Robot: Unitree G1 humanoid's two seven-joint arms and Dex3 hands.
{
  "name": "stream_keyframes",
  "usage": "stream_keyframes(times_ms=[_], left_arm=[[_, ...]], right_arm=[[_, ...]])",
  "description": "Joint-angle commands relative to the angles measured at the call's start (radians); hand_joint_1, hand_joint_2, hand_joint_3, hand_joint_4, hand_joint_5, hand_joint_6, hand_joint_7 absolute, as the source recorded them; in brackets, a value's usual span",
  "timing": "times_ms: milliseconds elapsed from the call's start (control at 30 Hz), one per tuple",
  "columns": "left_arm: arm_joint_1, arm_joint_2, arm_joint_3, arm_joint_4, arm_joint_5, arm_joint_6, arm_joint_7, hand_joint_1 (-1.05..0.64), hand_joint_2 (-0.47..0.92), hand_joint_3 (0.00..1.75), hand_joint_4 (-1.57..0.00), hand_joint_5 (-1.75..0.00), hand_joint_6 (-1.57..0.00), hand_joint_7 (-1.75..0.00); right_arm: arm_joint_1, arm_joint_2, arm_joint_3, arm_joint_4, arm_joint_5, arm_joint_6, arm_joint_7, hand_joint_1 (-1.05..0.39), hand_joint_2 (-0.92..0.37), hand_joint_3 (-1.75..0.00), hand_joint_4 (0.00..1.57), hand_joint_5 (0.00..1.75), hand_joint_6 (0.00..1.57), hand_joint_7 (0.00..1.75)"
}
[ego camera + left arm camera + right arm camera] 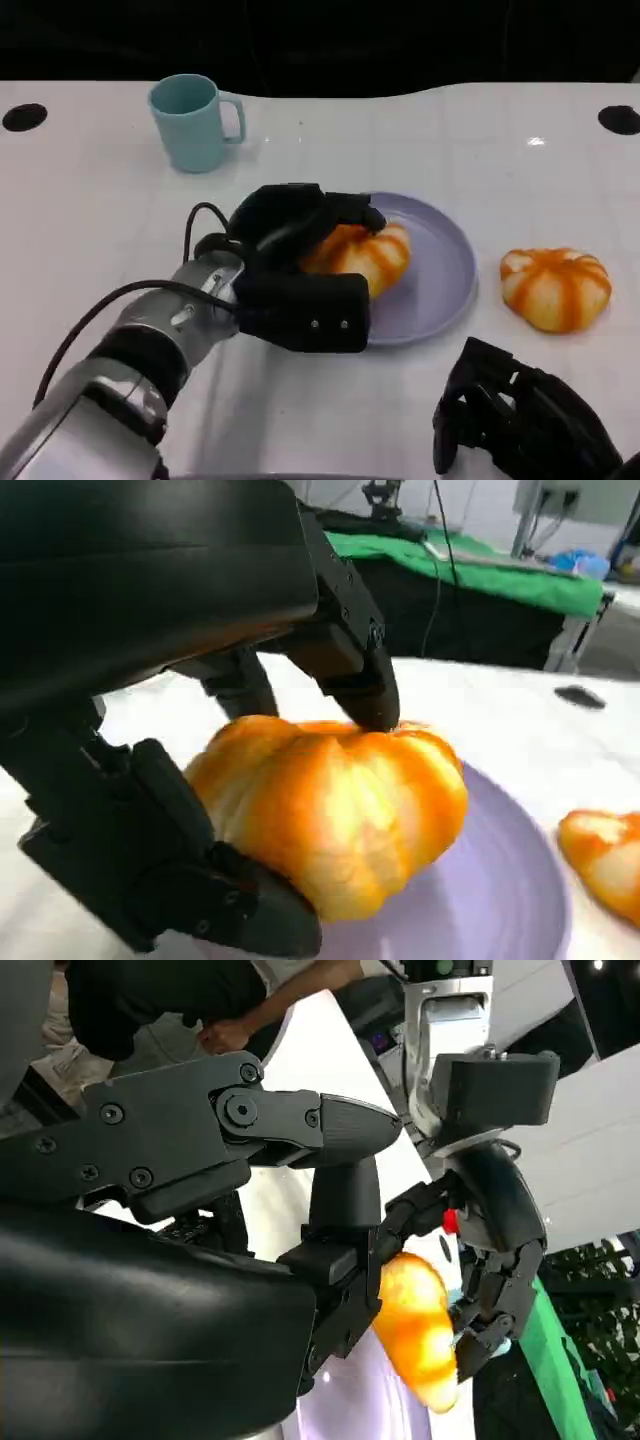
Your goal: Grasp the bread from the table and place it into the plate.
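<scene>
An orange striped bread (365, 255) sits in the grip of my left hand (295, 265), over the left part of the lavender plate (440, 270). In the left wrist view black fingers (350, 650) press on the bread (340, 810) from above and below, just above the plate's surface (490, 900); I cannot tell whether it touches. A second orange bread (556, 288) lies on the table to the right of the plate. My right hand (520, 415) hangs low at the near right edge, holding nothing, its fingers (250, 1130) closed.
A light blue mug (195, 122) stands upright at the back left, well apart from the plate. Two black round holes mark the table's far corners. A person's hand (225, 1032) shows beyond the table in the right wrist view.
</scene>
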Motion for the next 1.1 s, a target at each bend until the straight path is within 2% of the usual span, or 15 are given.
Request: stream_keyframes(times_ms=[33, 167, 333, 567, 700, 800, 833, 900, 967, 1000, 1033, 1100], left_arm=[[-0.032, 0.023, -0.016, -0.026, 0.008, 0.038, -0.075, -0.89, 0.92, 0.44, -0.14, -0.47, -0.27, 0.00], [-0.031, 0.027, -0.033, -0.042, 0.019, 0.051, -0.101, -0.95, 0.92, 0.50, -0.03, -0.42, -0.20, 0.00], [-0.010, 0.041, -0.047, -0.067, 0.027, 0.031, -0.106, -1.00, 0.92, 0.56, 0.00, -0.42, -0.18, 0.00], [0.020, 0.073, -0.034, -0.121, 0.004, 0.005, -0.136, -1.01, 0.92, 0.58, -0.01, -0.42, -0.18, 0.00], [0.071, 0.089, 0.016, -0.171, -0.057, -0.040, -0.137, -0.95, 0.92, 0.50, -0.08, -0.45, -0.23, -0.02], [0.132, 0.079, 0.085, -0.177, -0.148, -0.132, -0.114, -0.81, 0.92, 0.32, -0.30, -0.58, -0.39, -0.09], [0.149, 0.074, 0.106, -0.175, -0.175, -0.160, -0.110, -0.77, 0.92, 0.27, -0.38, -0.67, -0.48, -0.11], [0.179, 0.066, 0.141, -0.173, -0.218, -0.204, -0.110, -0.74, 0.92, 0.23, -0.44, -0.81, -0.57, -0.14], [0.213, 0.060, 0.178, -0.181, -0.279, -0.247, -0.145, -0.70, 0.92, 0.23, -0.46, -1.03, -0.66, -0.19], [0.231, 0.057, 0.198, -0.189, -0.322, -0.259, -0.186, -0.68, 0.92, 0.24, -0.47, -1.12, -0.67, -0.26], [0.246, 0.053, 0.216, -0.198, -0.363, -0.264, -0.229, -0.65, 0.92, 0.25, -0.48, -1.26, -0.62, -0.47], [0.284, 0.045, 0.254, -0.225, -0.453, -0.284, -0.320, -0.62, 0.92, 0.25, -0.52, -1.39, -0.55, -0.74]], right_arm=[[0.011, -0.003, -0.007, -0.023, 0.023, 0.013, -0.006, -0.53, -0.92, -0.45, 0.58, 1.75, 0.41, 1.61], [0.012, -0.008, -0.009, -0.016, 0.021, -0.004, -0.002, -0.53, -0.92, -0.45, 0.60, 1.75, 0.42, 1.62], [0.011, -0.016, -0.012, -0.023, 0.021, 0.001, -0.002, -0.53, -0.92, -0.44, 0.59, 1.75, 0.40, 1.62], [0.023, -0.020, -0.007, -0.038, 0.017, 0.004, -0.005, -0.51, -0.92, -0.47, 0.56, 1.75, 0.40, 1.60], [0.034, -0.022, -0.006, -0.055, 0.020, 0.010, -0.005, -0.52, -0.92, -0.47, 0.56, 1.75, 0.40, 1.60], [0.036, -0.025, -0.009, -0.057, 0.025, 0.011, 0.001, -0.52, -0.92, -0.46, 0.58, 1.75, 0.41, 1.60], [0.036, -0.025, -0.009, -0.058, 0.026, 0.012, 0.001, -0.53, -0.92, -0.46, 0.58, 1.75, 0.41, 1.60], [0.037, -0.027, -0.010, -0.061, 0.029, 0.015, 0.001, -0.53, -0.92, -0.45, 0.58, 1.75, 0.41, 1.60], [0.038, -0.028, -0.009, -0.063, 0.031, 0.016, 0.003, -0.53, -0.92, -0.45, 0.58, 1.75, 0.41, 1.60], [0.038, -0.028, -0.008, -0.064, 0.031, 0.017, 0.003, -0.53, -0.92, -0.45, 0.58, 1.75, 0.41, 1.60], [0.039, -0.029, -0.007, -0.066, 0.030, 0.018, 0.001, -0.53, -0.92, -0.44, 0.58, 1.75, 0.41, 1.60], [0.041, -0.030, -0.006, -0.068, 0.026, 0.012, 0.002, -0.54, -0.92, -0.44, 0.58, 1.75, 0.41, 1.60]])
